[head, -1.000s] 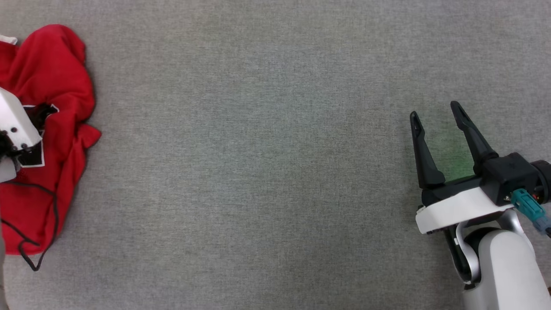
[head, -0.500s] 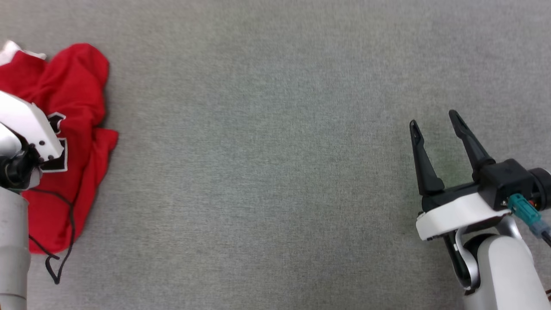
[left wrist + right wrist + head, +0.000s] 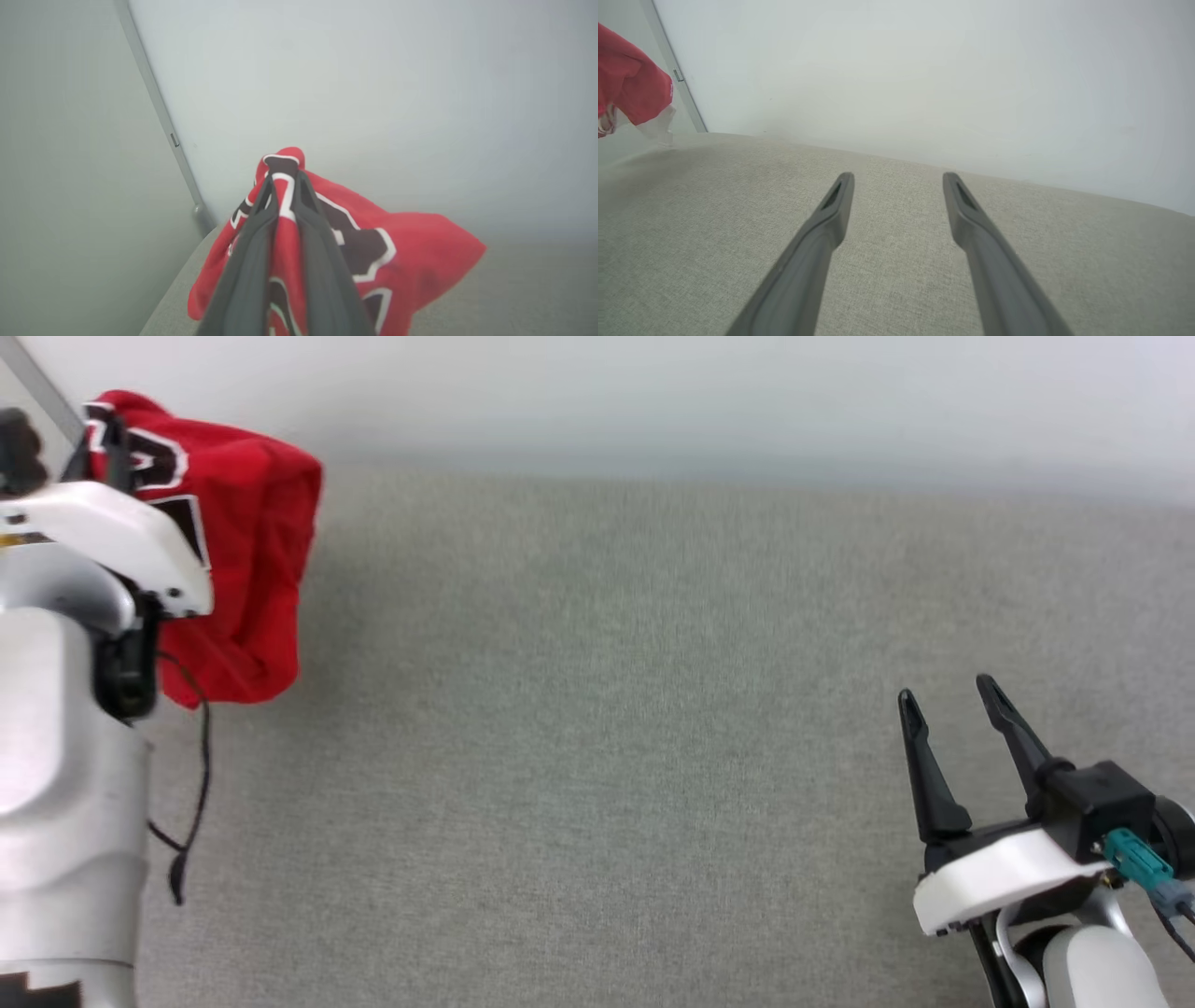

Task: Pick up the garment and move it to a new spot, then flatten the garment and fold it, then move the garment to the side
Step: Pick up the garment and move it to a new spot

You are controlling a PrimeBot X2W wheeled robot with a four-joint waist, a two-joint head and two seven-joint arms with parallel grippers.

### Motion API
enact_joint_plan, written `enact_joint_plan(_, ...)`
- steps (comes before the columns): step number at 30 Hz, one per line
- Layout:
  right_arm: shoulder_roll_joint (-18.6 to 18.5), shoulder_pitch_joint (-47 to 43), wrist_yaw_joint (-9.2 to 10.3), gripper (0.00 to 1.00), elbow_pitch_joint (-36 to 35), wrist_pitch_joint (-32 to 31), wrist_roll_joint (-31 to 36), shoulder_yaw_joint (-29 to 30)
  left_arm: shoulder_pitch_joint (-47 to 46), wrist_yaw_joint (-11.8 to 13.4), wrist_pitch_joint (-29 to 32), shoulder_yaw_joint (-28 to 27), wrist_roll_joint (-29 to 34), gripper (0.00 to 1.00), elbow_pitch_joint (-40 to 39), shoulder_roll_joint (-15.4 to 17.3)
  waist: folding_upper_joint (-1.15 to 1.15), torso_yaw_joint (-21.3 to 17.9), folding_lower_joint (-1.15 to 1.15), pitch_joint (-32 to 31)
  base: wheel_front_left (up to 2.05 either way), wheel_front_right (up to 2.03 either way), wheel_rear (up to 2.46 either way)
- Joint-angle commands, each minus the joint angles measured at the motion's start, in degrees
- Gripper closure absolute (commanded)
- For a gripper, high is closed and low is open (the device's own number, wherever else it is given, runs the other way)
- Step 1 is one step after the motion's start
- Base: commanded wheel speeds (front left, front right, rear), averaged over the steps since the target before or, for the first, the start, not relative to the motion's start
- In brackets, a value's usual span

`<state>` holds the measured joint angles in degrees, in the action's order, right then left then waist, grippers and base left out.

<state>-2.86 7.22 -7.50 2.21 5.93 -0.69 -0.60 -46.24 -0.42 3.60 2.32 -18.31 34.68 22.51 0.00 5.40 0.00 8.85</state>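
Note:
The garment [image 3: 252,541] is a red jersey with black, white-outlined lettering. It hangs bunched at the far left of the head view, lifted off the grey surface. My left gripper [image 3: 110,443] is shut on a fold of it near the lettering. In the left wrist view the two dark fingers pinch the cloth at the left gripper [image 3: 285,179], and the garment [image 3: 420,247] droops below and to the right. My right gripper [image 3: 945,693] stands open at the lower right over bare surface, far from the garment. The right gripper [image 3: 899,179] has nothing between its fingers; the garment [image 3: 630,88] shows at the upper left.
A grey fabric surface [image 3: 597,756] spreads across the view and ends at a pale wall [image 3: 653,392] at the back. A thin metal strip [image 3: 159,107] runs down the wall corner at the left. A black cable [image 3: 191,784] dangles beside my left arm.
The left gripper has shut on the garment and raised it off the surface. The head camera has tilted up, bringing the wall into view. The right gripper stays open.

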Motion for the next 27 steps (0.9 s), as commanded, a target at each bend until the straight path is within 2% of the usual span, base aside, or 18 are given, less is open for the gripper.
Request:
enact_joint_plan(1,0.0,-0.9,0.02,0.0,0.0,-0.1,-0.4,0.1,0.8,0.2,-1.2,0.4,0.2,1.0,-0.7,-0.6,0.0,0.1,0.0,-4.0,0.0,0.0,0.0)
enact_joint_plan(8,0.0,-3.6,0.02,0.0,-1.1,-1.1,-1.1,0.6,4.1,-0.1,-4.9,4.6,0.4,1.0,-5.7,-7.3,0.0,-2.4,0.0,-8.4,0.0,0.0,0.0)
enact_joint_plan(16,0.0,-5.1,0.02,0.0,-3.0,-2.3,-1.8,1.3,10.3,-2.0,-4.2,11.0,-1.6,1.0,-9.9,-16.3,0.0,-7.4,0.0,-8.7,0.0,0.0,0.0)
enact_joint_plan(22,0.0,-5.2,0.02,0.0,-3.5,-2.4,-2.3,2.3,16.1,-4.7,-3.1,19.4,-4.6,1.0,-11.2,-19.1,0.0,-10.1,0.0,-6.3,0.0,0.0,0.0)
enact_joint_plan(27,0.0,-4.1,0.02,0.0,-3.0,-1.8,-3.0,1.8,22.3,-4.5,-1.7,26.7,-6.1,1.0,-10.8,-19.5,0.0,-11.8,0.0,-3.8,0.0,0.0,0.0)
